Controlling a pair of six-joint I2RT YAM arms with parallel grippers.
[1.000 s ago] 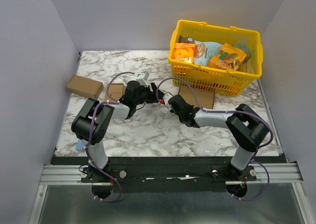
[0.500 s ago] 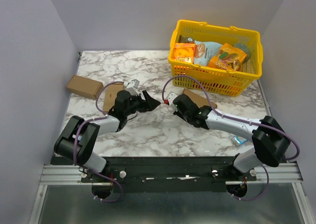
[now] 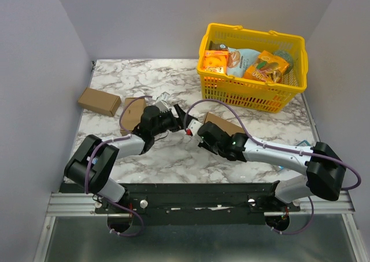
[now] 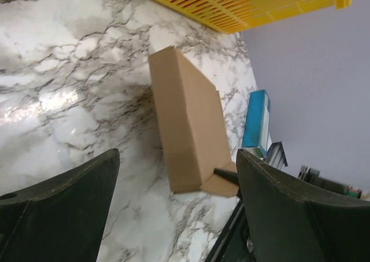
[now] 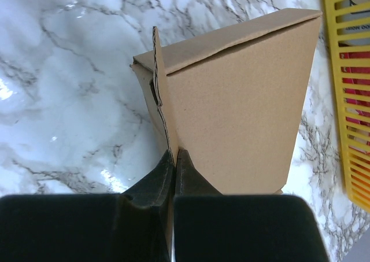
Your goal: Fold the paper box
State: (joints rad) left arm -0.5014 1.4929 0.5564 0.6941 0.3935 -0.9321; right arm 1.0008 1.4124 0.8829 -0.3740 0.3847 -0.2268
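Between tips of right claw [image 5: 174, 157], paper box [image 5: 243, 111] flap pinched, left claw [image 4: 176, 158] wide

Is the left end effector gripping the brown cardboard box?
No, the left end effector is wide open, and the paper box lies on the table beyond it.

Paper box [image 3: 224, 123] before basket [image 3: 250, 92]

Marble table [image 3: 173, 77] with yellow basket [image 3: 250, 95], paper box [image 3: 224, 123], two smaller cardboard boxes [image 3: 99, 101], blue packet [image 4: 257, 120]
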